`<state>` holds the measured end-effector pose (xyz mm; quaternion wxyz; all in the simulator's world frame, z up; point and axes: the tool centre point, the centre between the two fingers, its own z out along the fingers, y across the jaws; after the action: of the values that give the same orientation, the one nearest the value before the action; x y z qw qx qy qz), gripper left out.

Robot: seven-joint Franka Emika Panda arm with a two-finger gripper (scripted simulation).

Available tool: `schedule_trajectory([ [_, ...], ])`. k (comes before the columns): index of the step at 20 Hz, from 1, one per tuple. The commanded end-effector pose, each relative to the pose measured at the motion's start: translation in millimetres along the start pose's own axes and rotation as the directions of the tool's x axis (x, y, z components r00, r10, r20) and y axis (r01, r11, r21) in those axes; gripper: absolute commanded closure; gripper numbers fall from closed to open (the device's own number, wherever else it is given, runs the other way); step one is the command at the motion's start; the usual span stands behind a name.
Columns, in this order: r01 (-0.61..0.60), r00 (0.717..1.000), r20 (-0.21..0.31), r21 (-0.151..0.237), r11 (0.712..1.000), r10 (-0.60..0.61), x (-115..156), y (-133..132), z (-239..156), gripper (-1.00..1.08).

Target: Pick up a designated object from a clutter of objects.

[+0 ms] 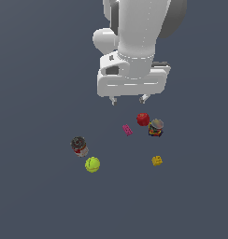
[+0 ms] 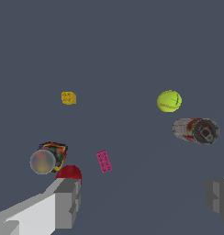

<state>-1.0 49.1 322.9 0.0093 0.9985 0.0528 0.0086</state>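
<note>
The dark-red apple-like ball lies on the grey floor, touching or just beside the dark multicoloured can. My gripper hangs open and empty above the floor, just behind the red ball and to the exterior view's left of it. In the wrist view the red ball is partly hidden behind one finger; the other finger is far apart from it. The magenta brick lies to the exterior view's left of the ball.
The yellow-green ball and the brown-grey round can, standing upright, are at the exterior view's left. The yellow block sits in front of the multicoloured can. In the wrist view: brick, yellow-green ball, yellow block.
</note>
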Motion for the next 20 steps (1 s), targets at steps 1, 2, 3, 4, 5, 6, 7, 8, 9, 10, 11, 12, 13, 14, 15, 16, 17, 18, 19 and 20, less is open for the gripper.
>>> schedule_trajectory([
  [1, -0.001, 1.000, 0.002, 0.000, 1.000, 0.001, -1, -1, 3, -0.92],
  [2, -0.001, 1.000, 0.002, 0.000, 1.000, 0.001, -1, -2, 5, -0.92],
  [3, 0.000, 1.000, 0.002, -0.001, 1.000, 0.000, -1, -4, 7, -0.92],
  [4, 0.000, 1.000, 0.002, -0.001, 1.000, 0.000, -2, -6, 10, -0.92],
  [5, 0.001, 1.000, 0.001, -0.001, 1.000, -0.001, -2, -8, 13, -0.92],
  [6, 0.001, 1.000, 0.001, -0.001, 1.000, -0.001, -3, -11, 17, -0.92],
  [7, 0.002, 1.000, 0.002, -0.001, 1.000, -0.002, -4, -14, 21, -0.92],
  [8, 0.002, 1.000, 0.002, -0.001, 1.000, -0.002, -5, -17, 26, -0.92],
  [9, 0.002, 1.000, 0.002, -0.002, 1.000, -0.002, -7, -21, 32, -0.92],
  [10, 0.003, 1.000, 0.003, -0.002, 1.000, -0.003, -8, -25, 37, -0.92],
  [11, 0.004, 1.000, 0.003, -0.002, 1.000, -0.004, -10, -29, 43, -0.92],
  [12, 0.004, 1.000, 0.003, -0.002, 1.000, -0.004, -12, -34, 50, -0.92],
  [13, 0.005, 1.000, 0.003, -0.003, 1.000, -0.005, -15, -38, 57, -0.92],
  [14, 0.006, 1.000, 0.004, -0.003, 1.000, -0.006, -18, -44, 65, -0.92],
  [15, 0.007, 1.000, 0.004, -0.003, 1.000, -0.007, -21, -49, 73, -0.92],
  [16, 0.009, 1.000, 0.004, -0.002, 1.000, -0.009, -25, -55, 81, -0.92],
  [17, 0.010, 1.000, 0.005, -0.002, 1.000, -0.010, -29, -61, 90, -0.92],
  [18, 0.011, 1.000, 0.005, -0.002, 1.000, -0.011, -33, -67, 99, -0.92],
  [19, 0.012, 1.000, 0.006, -0.001, 1.000, -0.012, -39, -73, 107, -0.92],
  [20, 0.014, 1.000, 0.006, -0.001, 1.000, -0.014, -44, -79, 116, -0.92],
])
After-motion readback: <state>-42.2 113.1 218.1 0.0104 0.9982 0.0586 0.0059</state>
